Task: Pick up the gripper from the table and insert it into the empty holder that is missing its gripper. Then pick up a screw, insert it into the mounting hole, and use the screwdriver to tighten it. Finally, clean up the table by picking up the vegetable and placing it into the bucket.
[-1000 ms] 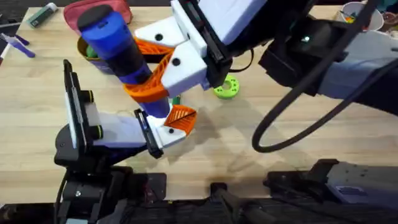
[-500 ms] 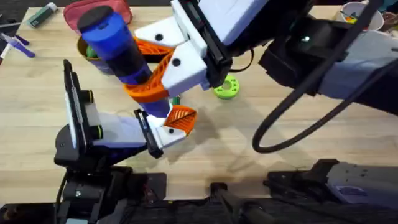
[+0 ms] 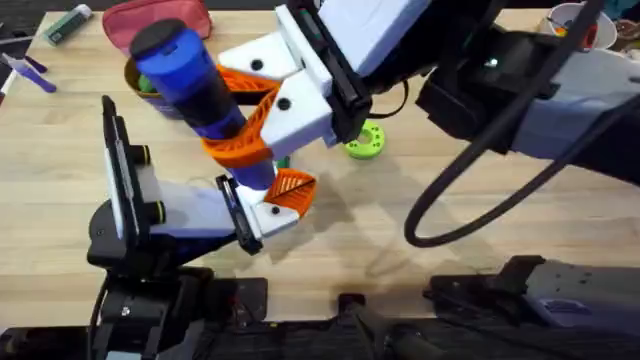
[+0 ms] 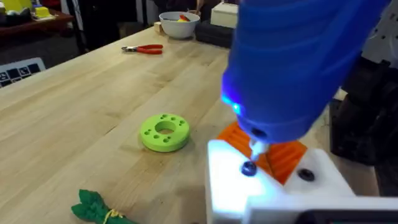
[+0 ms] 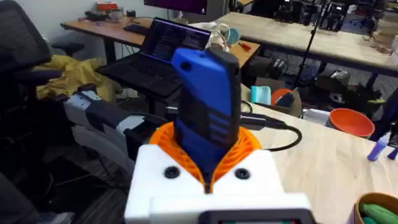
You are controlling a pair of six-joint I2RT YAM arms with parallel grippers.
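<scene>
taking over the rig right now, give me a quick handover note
Right gripper is shut on the blue screwdriver, with its bit on a screw in the white holder.
Left gripper: fingers cannot be judged; the holder sits at its end.
Orange fingertip is already on the holder.
Vegetable lies on the table near the green disc.
Tan bucket stands on the table by the pink pouch.
Left: finish tightening, then vegetable into bucket.

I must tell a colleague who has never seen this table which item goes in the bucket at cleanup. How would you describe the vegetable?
Start at the lime-green disc lying flat on the wooden table. Nearer the left wrist camera than that disc lies the vegetable, a small dark-green leafy bundle tied with a yellowish band. The disc is round, bright and ringed with holes; the vegetable is darker, ragged and leafy.
</scene>
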